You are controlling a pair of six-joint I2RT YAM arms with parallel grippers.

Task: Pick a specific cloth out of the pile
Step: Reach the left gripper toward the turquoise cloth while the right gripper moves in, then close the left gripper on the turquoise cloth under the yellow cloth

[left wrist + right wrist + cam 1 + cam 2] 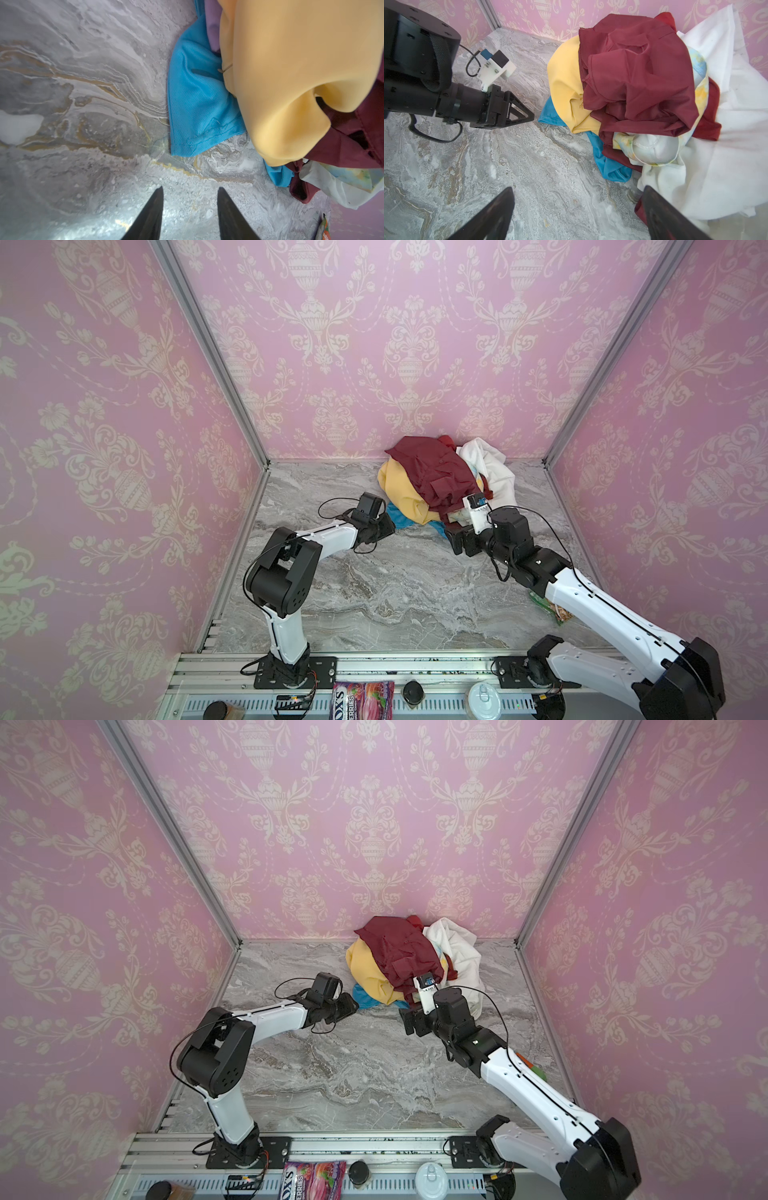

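Note:
The pile lies at the back of the marble table, against the wall. Maroon cloth is on top, with mustard yellow and white beneath and beside it. The cloth is bright turquoise and pokes out from under the yellow at the pile's near-left edge. My left gripper is open and empty, its tips just short of the cloth's hemmed corner. My right gripper stands wide open and empty at the pile's front, with one finger beside the white and maroon folds.
A lilac cloth shows beside the turquoise one. A snack packet lies under the right arm near the right wall. A candy bag, a black lid and a can sit beyond the front rail. Pink walls enclose three sides.

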